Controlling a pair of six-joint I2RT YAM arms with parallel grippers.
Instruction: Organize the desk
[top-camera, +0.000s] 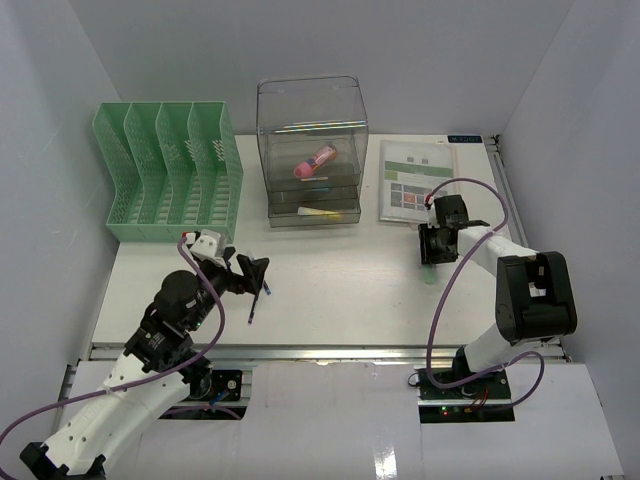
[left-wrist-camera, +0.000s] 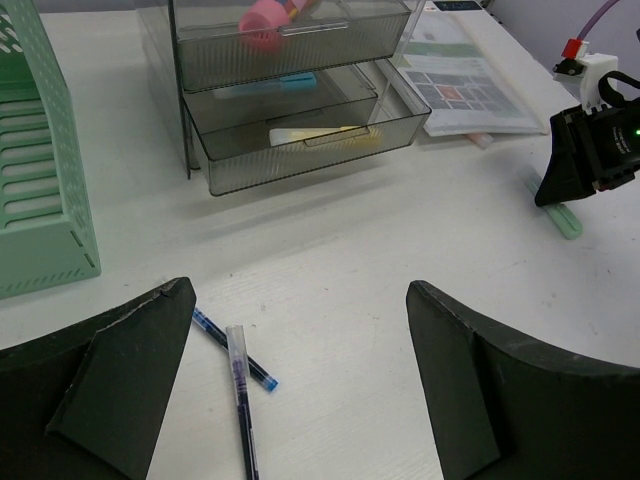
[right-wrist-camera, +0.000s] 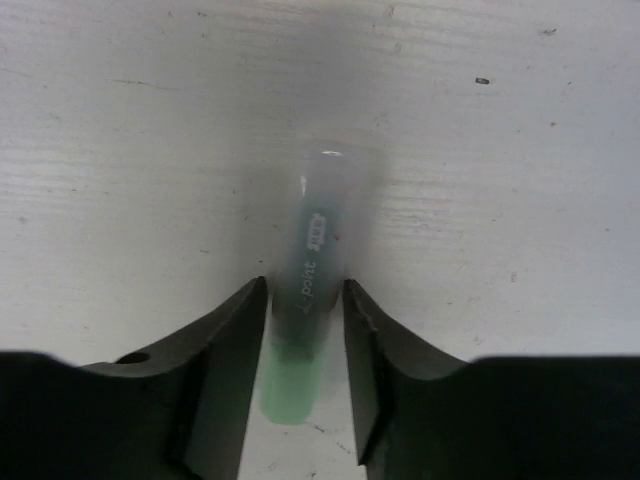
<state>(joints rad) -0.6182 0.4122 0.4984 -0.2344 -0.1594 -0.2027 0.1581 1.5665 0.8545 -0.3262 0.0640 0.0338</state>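
The white desk (top-camera: 350, 300) has a silver rail (top-camera: 330, 351) along its near edge. My left gripper (top-camera: 250, 272) hangs open over its left part, the jaws wide apart (left-wrist-camera: 300, 290). A blue pen (left-wrist-camera: 235, 350) and a dark pen with a clear cap (left-wrist-camera: 240, 395) lie crossed on the desk just below its left finger (left-wrist-camera: 120, 380). My right gripper (top-camera: 432, 250) is down on the desk at the right. Its fingers (right-wrist-camera: 225, 350) are closing on either side of a green pen (right-wrist-camera: 305, 300) that lies flat; the pen also shows in the left wrist view (left-wrist-camera: 558, 215).
A green slotted file rack (top-camera: 170, 170) stands at the back left. A clear drawer unit (top-camera: 312, 150) stands at the back middle, its lower drawer (left-wrist-camera: 300, 150) pulled out, with a pink item (top-camera: 315, 160) inside. A printed sheet (top-camera: 417, 180) lies at the back right.
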